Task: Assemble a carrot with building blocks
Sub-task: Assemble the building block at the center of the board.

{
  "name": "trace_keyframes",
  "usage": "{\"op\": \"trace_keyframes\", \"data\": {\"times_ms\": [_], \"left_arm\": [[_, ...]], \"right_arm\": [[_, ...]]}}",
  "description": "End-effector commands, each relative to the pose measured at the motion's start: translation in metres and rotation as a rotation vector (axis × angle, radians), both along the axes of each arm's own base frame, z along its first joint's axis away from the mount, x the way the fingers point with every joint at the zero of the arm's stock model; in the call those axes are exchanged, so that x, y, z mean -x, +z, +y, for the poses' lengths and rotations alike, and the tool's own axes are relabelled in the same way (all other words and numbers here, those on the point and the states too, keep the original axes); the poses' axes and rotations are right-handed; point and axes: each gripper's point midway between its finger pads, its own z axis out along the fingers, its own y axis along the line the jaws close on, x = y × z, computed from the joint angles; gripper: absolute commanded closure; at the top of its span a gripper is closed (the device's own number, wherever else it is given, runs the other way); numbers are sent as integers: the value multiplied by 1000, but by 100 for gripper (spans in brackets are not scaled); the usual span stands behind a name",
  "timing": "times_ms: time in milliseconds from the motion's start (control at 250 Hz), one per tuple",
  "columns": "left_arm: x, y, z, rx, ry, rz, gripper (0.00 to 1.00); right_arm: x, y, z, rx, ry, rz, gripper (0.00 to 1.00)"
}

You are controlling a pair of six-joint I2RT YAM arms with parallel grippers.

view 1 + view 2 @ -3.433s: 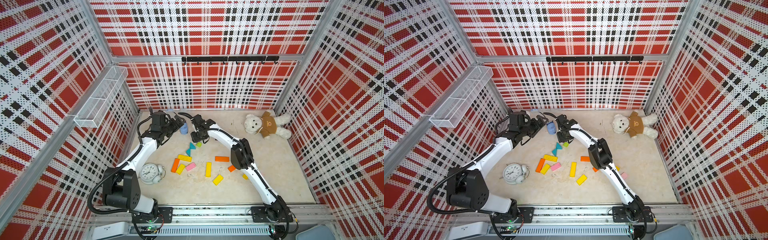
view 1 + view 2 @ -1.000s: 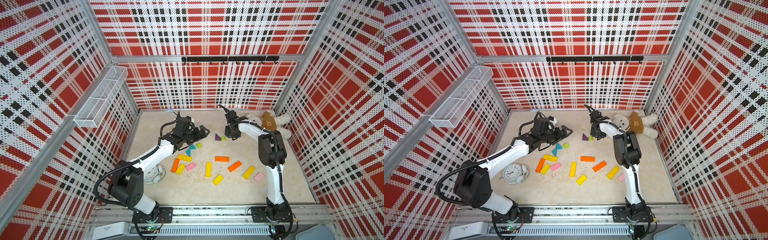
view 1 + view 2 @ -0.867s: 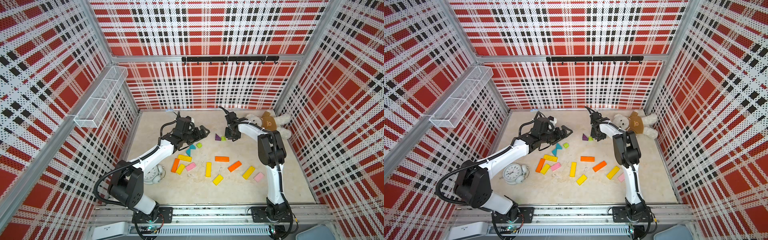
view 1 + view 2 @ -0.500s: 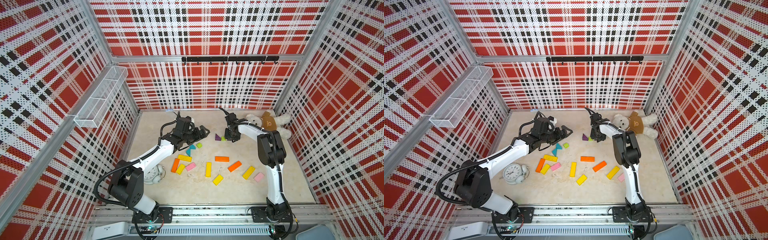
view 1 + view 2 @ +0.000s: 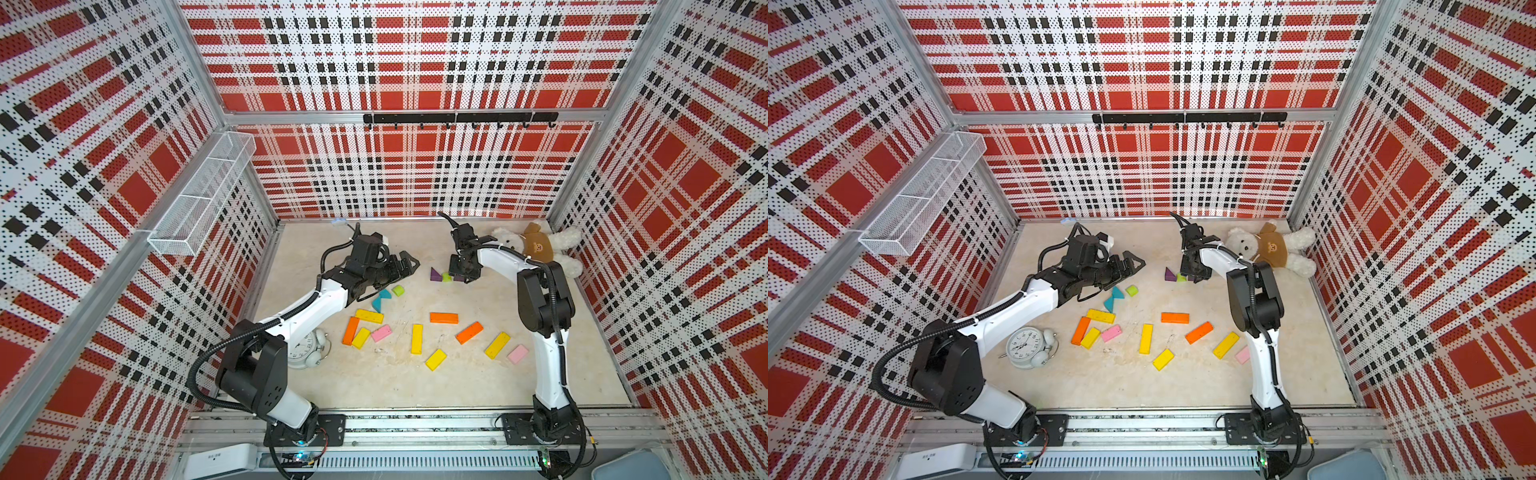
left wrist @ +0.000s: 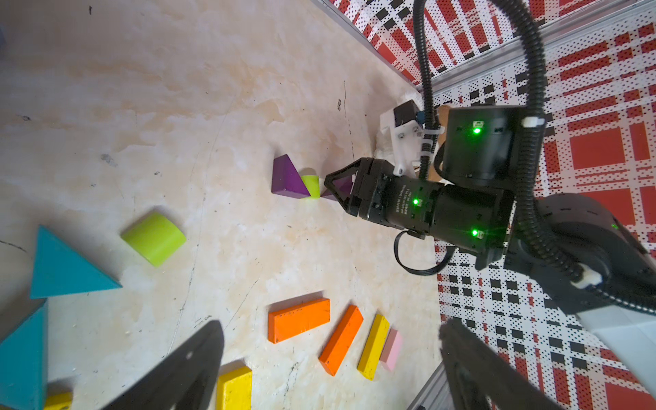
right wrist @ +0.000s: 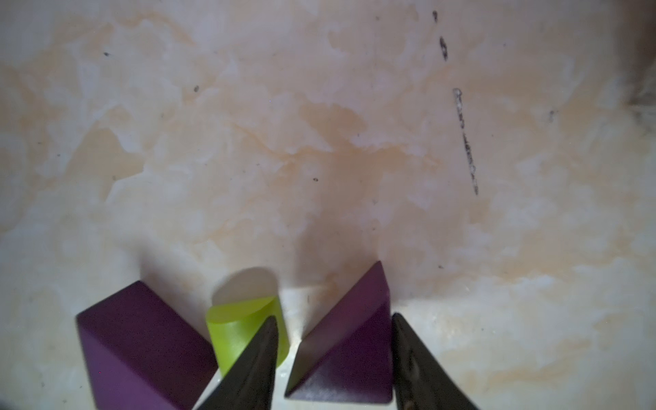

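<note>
Your right gripper (image 7: 333,316) has loosened, jaws narrowly parted astride the rightmost purple triangle (image 7: 355,337). Lift straight up, sparing the lime-green stub (image 7: 238,330).

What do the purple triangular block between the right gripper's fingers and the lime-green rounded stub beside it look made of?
Purple triangular block at the right gripper: likely painted wood, matte and opaque, with crisp edges and a duller, scuffed face. Lime-green rounded stub: painted wood or plastic, smooth with a sheen; the blurred close-up cannot settle which.
</note>
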Motion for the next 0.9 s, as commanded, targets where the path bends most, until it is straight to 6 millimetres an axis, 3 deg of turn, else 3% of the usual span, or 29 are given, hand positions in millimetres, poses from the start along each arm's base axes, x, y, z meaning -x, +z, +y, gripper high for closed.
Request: {"op": "trace_keyframes", "data": {"times_ms": [0, 900], "left_arm": [[-5, 2, 0, -4, 3, -15, 3], [-7, -1, 2, -11, 5, -13, 3]], "right_arm": [[-3, 22, 3, -27, 6, -44, 47], [-13, 14, 12, -25, 68, -35, 44]]}}
